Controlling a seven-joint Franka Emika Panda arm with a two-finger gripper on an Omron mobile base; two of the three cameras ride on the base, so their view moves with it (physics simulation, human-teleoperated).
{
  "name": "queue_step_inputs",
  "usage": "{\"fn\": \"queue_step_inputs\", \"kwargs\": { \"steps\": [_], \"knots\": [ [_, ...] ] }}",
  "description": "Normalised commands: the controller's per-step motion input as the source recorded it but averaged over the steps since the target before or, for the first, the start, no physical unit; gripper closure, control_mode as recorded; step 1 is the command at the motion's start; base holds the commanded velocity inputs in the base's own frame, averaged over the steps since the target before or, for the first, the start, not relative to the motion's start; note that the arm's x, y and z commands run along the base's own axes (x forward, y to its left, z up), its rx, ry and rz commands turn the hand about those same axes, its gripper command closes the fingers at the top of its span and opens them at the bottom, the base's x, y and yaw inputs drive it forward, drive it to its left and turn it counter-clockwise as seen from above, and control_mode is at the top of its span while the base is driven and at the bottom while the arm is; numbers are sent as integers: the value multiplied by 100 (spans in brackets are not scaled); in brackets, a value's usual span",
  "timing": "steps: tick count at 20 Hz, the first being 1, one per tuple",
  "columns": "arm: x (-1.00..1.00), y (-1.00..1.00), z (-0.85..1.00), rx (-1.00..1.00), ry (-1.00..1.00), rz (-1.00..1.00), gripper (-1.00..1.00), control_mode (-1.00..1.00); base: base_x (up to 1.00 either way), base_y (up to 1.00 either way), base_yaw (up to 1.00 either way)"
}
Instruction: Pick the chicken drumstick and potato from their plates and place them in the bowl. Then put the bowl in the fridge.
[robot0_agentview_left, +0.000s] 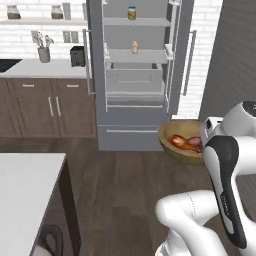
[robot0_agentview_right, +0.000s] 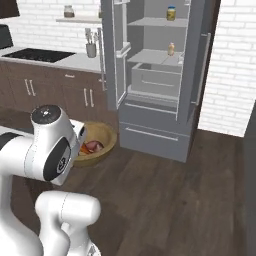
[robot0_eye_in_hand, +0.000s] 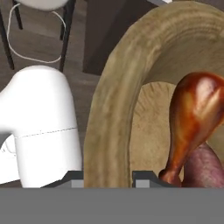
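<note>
Wooden and tan, the bowl (robot0_agentview_left: 176, 144) rides in mid-air over the dark floor from the left base view, carried at the end of the white arm with the chicken drumstick (robot0_agentview_left: 182, 141) lying inside it, both foods already loaded. So, as I read it, we are on the last step: getting the bowl into the fridge (robot0_agentview_left: 135, 75), which stands ahead with its doors swung wide and pale shelves showing. A jar (robot0_agentview_left: 131, 12) sits on the top shelf, a small bottle (robot0_agentview_left: 134, 47) on the one below, and a drawer (robot0_agentview_left: 134, 79) beneath that.

Over to the right base view: the bowl (robot0_agentview_right: 98, 145) hangs low beside the arm's big joint, well short of the fridge (robot0_agentview_right: 160, 75). The left door (robot0_agentview_right: 117, 55) stands open to the side, so the approach probably has to keep clear of its edge, lift to shelf height and aim for a bare stretch beside the bottle (robot0_agentview_right: 171, 48). The counter (robot0_agentview_right: 60, 60) and stovetop (robot0_agentview_right: 37, 54) lie off to the side.

Hand view now: the bowl's rim (robot0_eye_in_hand: 109, 122) runs right between the two fingertips, the gripper (robot0_eye_in_hand: 107, 177) clamped on that wall. The drumstick (robot0_eye_in_hand: 192, 118) leans against the potato (robot0_eye_in_hand: 205, 168), both loose, so tipping could spill them.
</note>
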Motion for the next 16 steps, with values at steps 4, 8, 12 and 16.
{"fn": "queue_step_inputs", "kwargs": {
  "steps": [4, 8, 12, 16],
  "knots": [
    [0, 0, 0, 0, 0, 0, 100, 100, 100, 13, -5],
    [0, 0, 0, 0, 0, 0, 100, 100, 100, 0, 0],
    [0, 0, 0, 0, 0, 0, 100, 100, 100, 0, 0],
    [0, 0, 0, 0, 0, 0, 100, 100, 100, 6, 0]
  ]
}}
